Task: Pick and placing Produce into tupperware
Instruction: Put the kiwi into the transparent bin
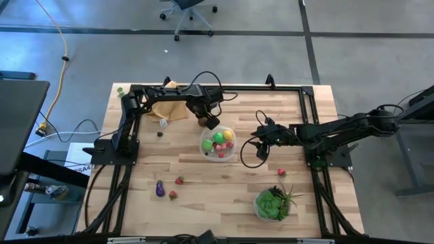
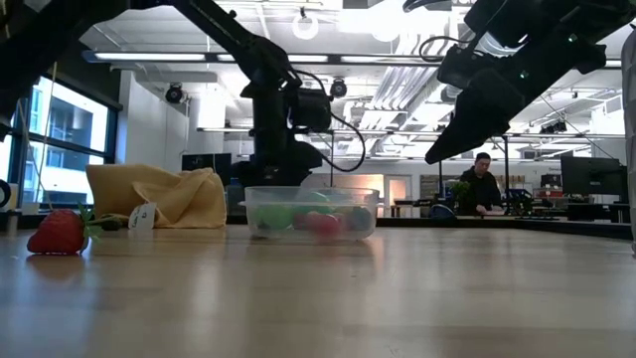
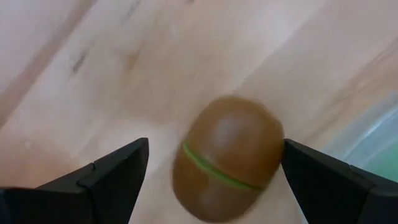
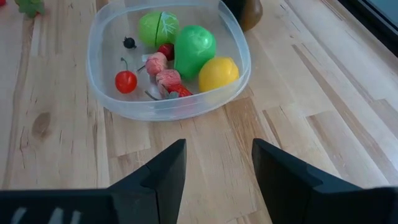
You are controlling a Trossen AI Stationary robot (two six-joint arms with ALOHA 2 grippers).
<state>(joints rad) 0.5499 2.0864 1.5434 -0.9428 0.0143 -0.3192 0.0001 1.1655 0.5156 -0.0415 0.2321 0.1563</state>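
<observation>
The clear round tupperware (image 1: 218, 144) (image 4: 168, 62) (image 2: 311, 211) stands mid-table. It holds a green lime, a green pear, a yellow lemon (image 4: 218, 73), a cherry and red berries. The brown kiwi (image 3: 227, 158) (image 4: 250, 12) is just beyond the tupperware's far-left rim. My left gripper (image 3: 216, 163) (image 1: 210, 123) is open and points down, with one finger on each side of the kiwi. My right gripper (image 4: 217, 165) (image 1: 261, 137) is open and hovers above the table, to the right of the tupperware. Loose on the table are a purple eggplant (image 1: 160, 189) and strawberries (image 1: 179, 180) (image 1: 281, 172) (image 2: 58, 231). My left gripper comes at the kiwi from above. One finger (image 3: 323, 177) stands right at the kiwi's side (image 3: 273, 146), and I cannot tell whether it touches. The other finger (image 3: 112, 174) stands apart from the kiwi.
An orange-tan cloth (image 1: 166, 108) (image 2: 159, 197) lies at the far left. A leafy green plant in a bowl (image 1: 274, 202) stands near the right front corner. A black frame (image 1: 271, 87) borders the table. A small dark piece (image 1: 159, 133) lies left of the tupperware. A person (image 2: 484, 184) sits far behind.
</observation>
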